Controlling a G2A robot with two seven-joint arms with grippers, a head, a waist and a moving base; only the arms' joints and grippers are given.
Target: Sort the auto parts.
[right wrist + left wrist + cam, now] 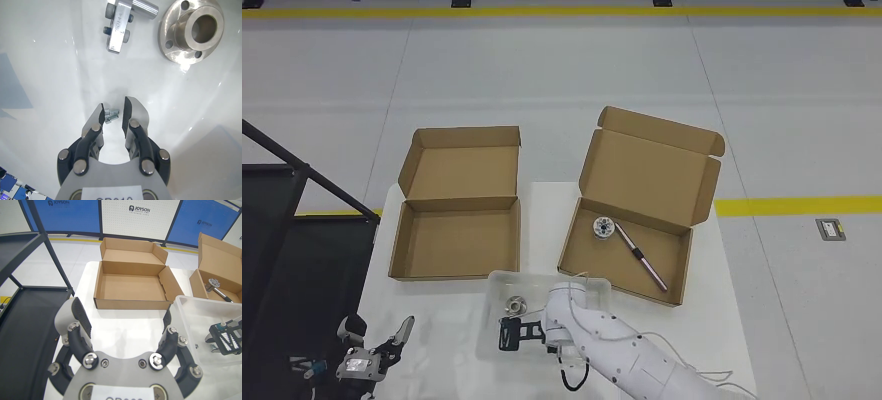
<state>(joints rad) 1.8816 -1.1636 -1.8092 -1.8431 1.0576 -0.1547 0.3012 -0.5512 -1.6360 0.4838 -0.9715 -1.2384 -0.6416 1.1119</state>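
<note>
In the right wrist view my right gripper [114, 102] is down inside the clear plastic bin [56, 75], open, with two small silver bolts [111, 115] lying between its fingers; the bolt heads rest against one pad. Farther along the bin floor lie a machined bracket [121, 26] and a round metal flange [191, 32]. From above, the right gripper [507, 333] is over the bin [587, 287] at the table's front. My left gripper [122, 311] hangs open and empty above the table's front left corner [379, 328].
Two open cardboard boxes stand behind the bin. The left box [457, 240] is bare inside; the right box [627, 205] holds a round metal part [603, 229] and a long rod [642, 258]. A black shelf cart [282, 250] stands off the table's left edge.
</note>
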